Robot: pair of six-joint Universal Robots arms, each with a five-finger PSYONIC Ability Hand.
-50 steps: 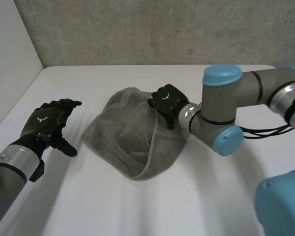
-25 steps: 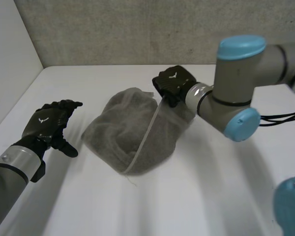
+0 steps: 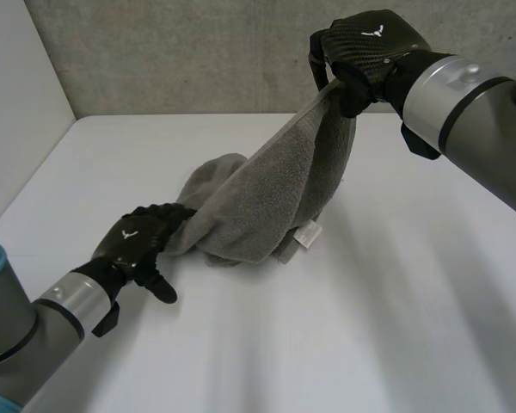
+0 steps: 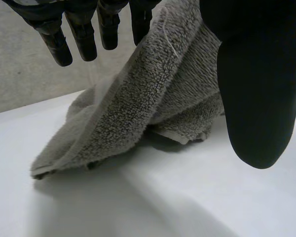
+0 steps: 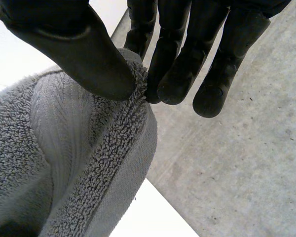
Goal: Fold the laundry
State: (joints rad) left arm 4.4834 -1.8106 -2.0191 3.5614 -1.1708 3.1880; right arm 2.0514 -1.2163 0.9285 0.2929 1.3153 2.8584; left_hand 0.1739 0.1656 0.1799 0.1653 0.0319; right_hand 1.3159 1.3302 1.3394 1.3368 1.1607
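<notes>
- While its top edge hangs from a pinch high above the table, the grey towel (image 3: 275, 202) slopes down in a stretched sheet. Its lower end lies bunched on the white table (image 3: 370, 327), near the middle, and a small sewn label (image 3: 308, 234) shows at the low hem.
- The right hand (image 3: 365, 43) is raised in front of the concrete wall (image 3: 198, 60), with thumb and fingers closed on the towel's hemmed edge. In the right wrist view the woven band is squeezed between the thumb and the fingertips.
- The left hand (image 3: 138, 245) sits low at the table, against the bunched end of the towel nearest it. In the left wrist view its fingers are straight and the thumb stands well away from them. A fold of towel rises between thumb and fingers, but nothing looks clamped, so I read this hand as spread wide and not gripping.
- The step in hand looks like opening the towel out to find its edges. No fold has been made yet.
- The next move calls for the left hand to close on a hem or corner of that same edge, taking one layer only. Both hands can then draw apart and lay the towel flat. The bunched layers make a double grab likely.
</notes>
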